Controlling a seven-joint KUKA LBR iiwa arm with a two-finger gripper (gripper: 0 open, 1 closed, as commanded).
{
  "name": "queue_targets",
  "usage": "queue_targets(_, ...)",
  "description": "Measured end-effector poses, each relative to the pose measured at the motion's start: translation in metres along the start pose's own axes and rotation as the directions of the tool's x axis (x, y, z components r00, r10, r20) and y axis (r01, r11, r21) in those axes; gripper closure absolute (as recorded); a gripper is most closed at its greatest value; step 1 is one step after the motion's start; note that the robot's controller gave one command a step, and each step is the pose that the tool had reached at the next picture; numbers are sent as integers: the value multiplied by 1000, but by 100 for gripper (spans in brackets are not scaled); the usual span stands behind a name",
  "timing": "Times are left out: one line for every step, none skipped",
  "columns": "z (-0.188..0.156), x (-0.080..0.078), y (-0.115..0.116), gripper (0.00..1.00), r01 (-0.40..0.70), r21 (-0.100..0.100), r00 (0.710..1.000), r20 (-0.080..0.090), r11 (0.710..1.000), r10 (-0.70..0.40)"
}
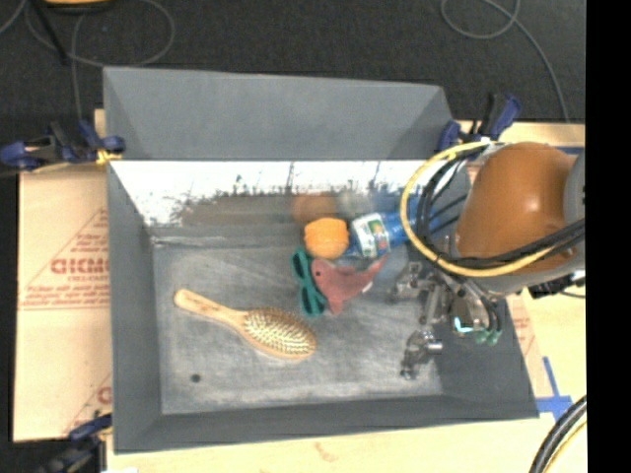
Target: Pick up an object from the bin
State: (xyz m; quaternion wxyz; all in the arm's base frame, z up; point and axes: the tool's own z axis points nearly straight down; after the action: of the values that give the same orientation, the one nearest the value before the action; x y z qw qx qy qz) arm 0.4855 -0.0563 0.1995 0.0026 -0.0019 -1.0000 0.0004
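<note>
Likely the nearest candidate is the little cluster at the middle of the bin [133,294]: a maroon floppy piece [340,286] lying against a teal piece [308,286], with an orange ball [326,236] just behind them toward the back wall and a small bottle with a blue and white label [373,233] beside the ball. The maroon piece is the closest of these to the end effector [419,328], and it lies to the view's left of it and a little toward the back wall, with a strip of bare bin floor between them. Farther left, close to the cluster, a wooden hairbrush [251,325] lies flat, its long axis running left to right with the handle pointing to the view's upper left and the bristled head nearer the arm. The end effector hangs low over the floor by the bin's right side, with nothing seen in its grasp; whether it is spread or closed I cannot tell. To my eye a pick of the maroon piece calls for a shift leftward first
</note>
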Motion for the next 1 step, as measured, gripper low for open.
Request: queue_targets(-4, -2, 0, 0, 2, 1, 1000, 8, 1000, -2)
